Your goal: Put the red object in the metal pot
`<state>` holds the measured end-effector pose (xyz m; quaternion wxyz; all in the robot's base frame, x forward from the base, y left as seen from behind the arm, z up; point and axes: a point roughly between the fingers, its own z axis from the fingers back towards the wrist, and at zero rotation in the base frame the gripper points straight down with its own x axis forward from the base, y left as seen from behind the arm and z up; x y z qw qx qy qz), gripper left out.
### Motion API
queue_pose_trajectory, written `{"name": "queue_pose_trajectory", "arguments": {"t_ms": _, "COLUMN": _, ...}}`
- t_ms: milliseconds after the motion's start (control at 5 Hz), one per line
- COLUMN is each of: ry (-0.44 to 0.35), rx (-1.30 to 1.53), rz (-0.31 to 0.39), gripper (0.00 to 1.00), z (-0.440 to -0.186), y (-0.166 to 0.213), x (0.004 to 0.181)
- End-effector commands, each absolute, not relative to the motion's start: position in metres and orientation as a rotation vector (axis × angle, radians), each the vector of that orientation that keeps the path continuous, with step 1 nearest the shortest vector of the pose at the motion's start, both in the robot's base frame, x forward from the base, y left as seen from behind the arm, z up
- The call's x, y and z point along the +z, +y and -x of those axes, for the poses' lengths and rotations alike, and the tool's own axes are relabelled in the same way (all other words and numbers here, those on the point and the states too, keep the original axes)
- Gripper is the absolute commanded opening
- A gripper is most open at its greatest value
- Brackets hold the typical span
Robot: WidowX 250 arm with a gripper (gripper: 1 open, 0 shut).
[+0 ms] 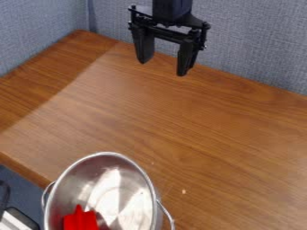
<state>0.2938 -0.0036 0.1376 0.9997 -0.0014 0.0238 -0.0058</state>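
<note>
The metal pot (106, 193) stands at the bottom of the camera view, near the table's front edge, shiny with a rolled rim. The red object (79, 218) lies inside it, low against the pot's near-left wall, only partly visible. My gripper (164, 60) hangs at the top of the view, far behind the pot, pointing down over bare wood. Its two black fingers (142, 47) are spread apart and open, with nothing between them.
The wooden table (180, 117) stretches across the view, bounded by a blue-grey wall (48, 22) at the back. A dark edge and a pale object (13, 218) sit at the bottom left corner beside the pot.
</note>
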Motion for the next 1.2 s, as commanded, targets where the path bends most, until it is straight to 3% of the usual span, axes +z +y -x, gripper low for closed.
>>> {"name": "queue_pose_trajectory", "arguments": {"t_ms": 0, "ry": 0.067, "rx": -0.105, "rz": -0.002, "gripper": 1.00, "z": -0.291, "y": -0.006, "x": 0.130}}
{"name": "queue_pose_trajectory", "arguments": {"t_ms": 200, "ry": 0.088, "rx": -0.101, "rz": -0.003, "gripper": 1.00, "z": -0.282, "y": -0.011, "x": 0.130}}
{"name": "queue_pose_trajectory", "arguments": {"t_ms": 400, "ry": 0.103, "rx": -0.148, "rz": 0.009, "gripper": 0.00, "z": -0.251, "y": -0.017, "x": 0.135}}
{"name": "queue_pose_trajectory", "arguments": {"t_ms": 600, "ry": 0.107, "rx": -0.218, "rz": 0.012, "gripper": 1.00, "z": -0.223, "y": -0.015, "x": 0.141}}
{"name": "queue_pose_trajectory", "arguments": {"t_ms": 800, "ry": 0.123, "rx": -0.263, "rz": 0.009, "gripper": 0.00, "z": -0.188, "y": -0.006, "x": 0.144}}
{"name": "queue_pose_trajectory", "arguments": {"t_ms": 1000, "ry": 0.140, "rx": -0.337, "rz": -0.012, "gripper": 1.00, "z": -0.166, "y": 0.005, "x": 0.142}}
